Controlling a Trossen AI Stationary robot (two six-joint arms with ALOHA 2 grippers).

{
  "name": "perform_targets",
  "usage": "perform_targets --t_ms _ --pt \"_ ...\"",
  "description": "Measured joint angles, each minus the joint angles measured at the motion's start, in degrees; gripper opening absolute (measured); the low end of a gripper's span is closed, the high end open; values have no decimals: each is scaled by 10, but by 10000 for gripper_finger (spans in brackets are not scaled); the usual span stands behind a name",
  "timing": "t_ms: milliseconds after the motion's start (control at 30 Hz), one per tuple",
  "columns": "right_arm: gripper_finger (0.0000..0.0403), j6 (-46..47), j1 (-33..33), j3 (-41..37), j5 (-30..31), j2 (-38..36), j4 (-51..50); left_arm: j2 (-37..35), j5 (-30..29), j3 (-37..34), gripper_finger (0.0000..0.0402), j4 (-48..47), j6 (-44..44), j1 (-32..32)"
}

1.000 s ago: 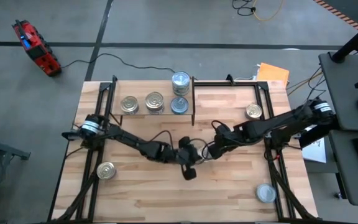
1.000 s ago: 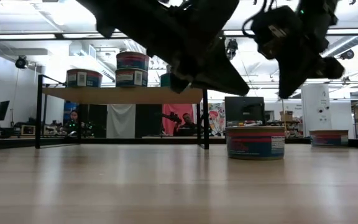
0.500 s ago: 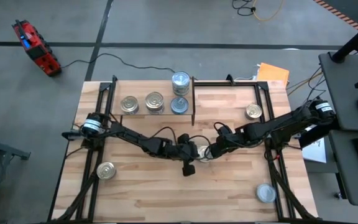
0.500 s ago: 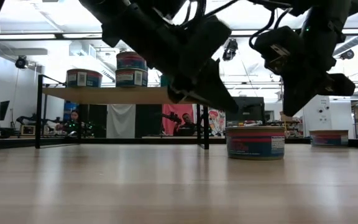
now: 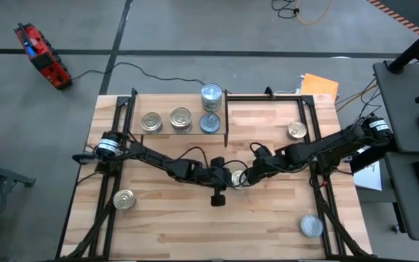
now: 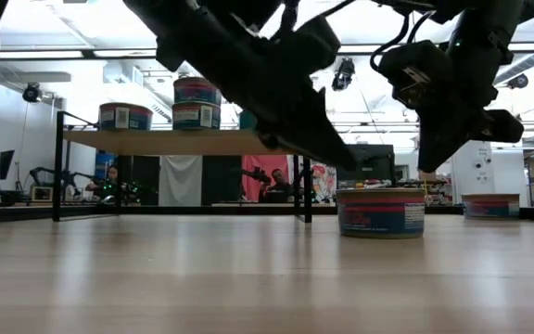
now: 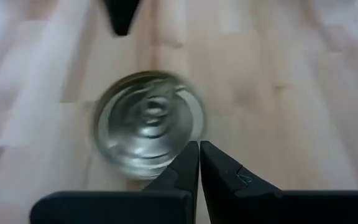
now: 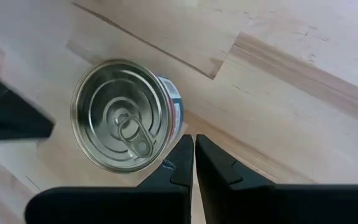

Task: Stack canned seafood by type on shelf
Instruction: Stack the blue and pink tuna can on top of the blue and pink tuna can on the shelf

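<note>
Since a second ago, both arms have been lowering slightly over the middle of the table, and the left gripper (image 5: 222, 180) and the right gripper (image 5: 243, 178) are now converging on one tin (image 5: 236, 177) from opposite sides. Each gripper's fingers are pressed together with nothing between them. In the left wrist view the closed fingertips (image 7: 199, 163) are pointing at the edge of the tin's ringed lid (image 7: 148, 124), and in the right wrist view the closed fingertips (image 8: 193, 157) are sitting just beside that tin (image 8: 124, 113), whose lid shows a pull tab and whose side carries a red and blue label. From table height, the tin (image 6: 381, 211) is standing upright on the wood with both grippers hanging above it.

Farther out, the shelf (image 5: 177, 132) is sitting at the far edge of the table (image 5: 268, 225). Two gold-lidded tins (image 5: 151, 122) (image 5: 181, 118) are resting on it, with a blue-lidded tin (image 5: 209, 124) next to them and a second blue tin (image 5: 211, 94) showing just behind that one; from table height (image 6: 197, 90) it is sitting stacked on another. Three more tins are lying loose on the table: a gold one (image 5: 296, 130) near the right arm's base, a gold one (image 5: 124, 199) near the left front, and a blue one (image 5: 311, 226) at the right front.
</note>
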Motion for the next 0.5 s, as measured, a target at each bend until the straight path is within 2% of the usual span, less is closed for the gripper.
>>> perform_targets --t_ms 67,300,500 --pt "9 0 0 0 1 0 0 7 -24 0 0 3 -8 0" --pt "14 1 0 -3 2 0 20 20 -26 -1 0 -1 -17 1" --pt "56 0 0 -15 1 0 88 22 -27 -2 0 -2 -18 0"
